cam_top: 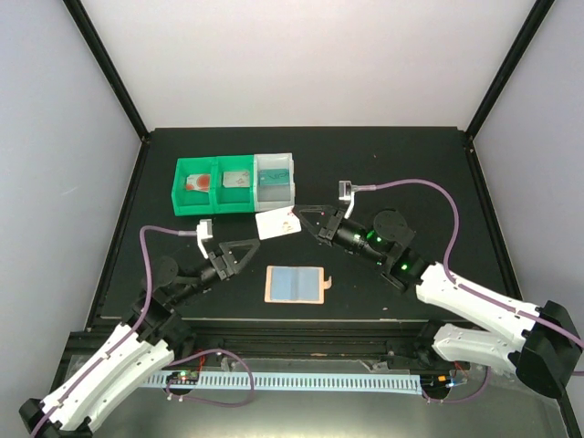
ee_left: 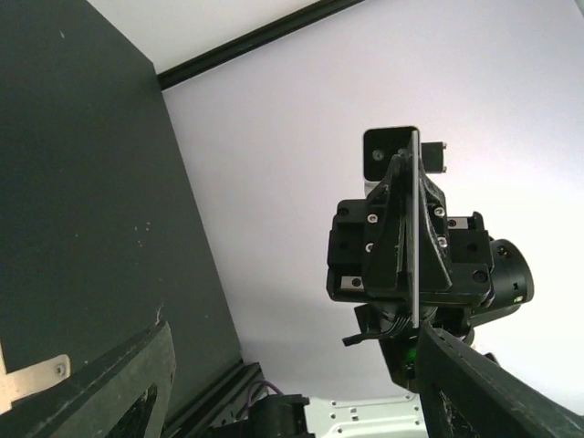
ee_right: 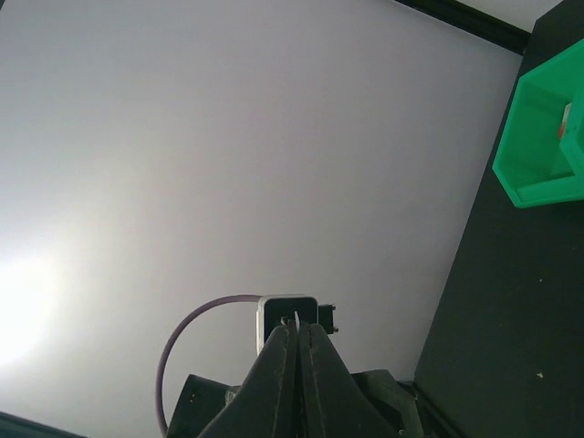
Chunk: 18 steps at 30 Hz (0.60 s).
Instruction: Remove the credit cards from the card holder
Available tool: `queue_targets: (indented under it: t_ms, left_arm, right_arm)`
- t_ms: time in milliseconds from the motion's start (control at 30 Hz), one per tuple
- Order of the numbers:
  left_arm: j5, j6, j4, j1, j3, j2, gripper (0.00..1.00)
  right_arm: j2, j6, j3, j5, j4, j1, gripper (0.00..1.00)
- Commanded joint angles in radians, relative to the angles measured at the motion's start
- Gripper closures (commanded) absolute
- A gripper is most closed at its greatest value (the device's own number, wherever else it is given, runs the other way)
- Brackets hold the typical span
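The card holder [cam_top: 297, 284] lies open and flat on the dark table, tan-rimmed with blue-grey pockets and a small tab on its right. My right gripper [cam_top: 299, 213] is shut on a whitish credit card [cam_top: 277, 224] with a red mark, held in the air beyond the holder. That card shows edge-on as a thin sliver [ee_right: 297, 319] between the shut fingers of the right gripper [ee_right: 299, 328]. My left gripper [cam_top: 253, 254] stands open just left of the card, empty. The left wrist view faces the card's thin edge [ee_left: 414, 228], with the left gripper [ee_left: 294, 338] spread wide.
A green two-compartment bin [cam_top: 215, 205] and a white bin [cam_top: 293, 173] stand side by side at the back left, each compartment holding a card. The green bin [ee_right: 547, 119] also shows in the right wrist view. White walls enclose the table.
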Motion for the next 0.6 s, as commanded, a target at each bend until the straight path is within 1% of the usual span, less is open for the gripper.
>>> queue_targets:
  t_ms: [0, 167, 267, 333, 367, 500, 567]
  left_arm:
    - [0.048, -0.057, 0.161, 0.005, 0.010, 0.054, 0.26]
    - [0.092, -0.075, 0.249, 0.005, 0.020, 0.110, 0.24]
    - [0.088, -0.054, 0.240, 0.004, 0.030, 0.104, 0.21]
    - [0.062, -0.056, 0.228, 0.004, 0.024, 0.089, 0.22]
    - [0.053, -0.057, 0.226, 0.005, 0.021, 0.083, 0.25]
    - [0.039, -0.059, 0.212, 0.004, 0.029, 0.085, 0.44]
    - [0.032, -0.053, 0.202, 0.004, 0.033, 0.089, 0.51]
  right_arm:
    - [-0.022, 0.037, -0.026, 0.060, 0.068, 0.005, 0.99]
    - [-0.021, 0.047, -0.045, 0.064, 0.088, 0.006, 0.99]
    - [-0.018, 0.046, -0.036, 0.062, 0.074, 0.006, 0.99]
    - [-0.016, 0.050, -0.034, 0.057, 0.078, 0.007, 0.99]
    - [-0.015, 0.056, -0.039, 0.056, 0.089, 0.010, 0.99]
    - [-0.018, 0.067, -0.052, 0.067, 0.096, 0.020, 0.99]
    - [-0.018, 0.076, -0.061, 0.074, 0.097, 0.020, 0.99]
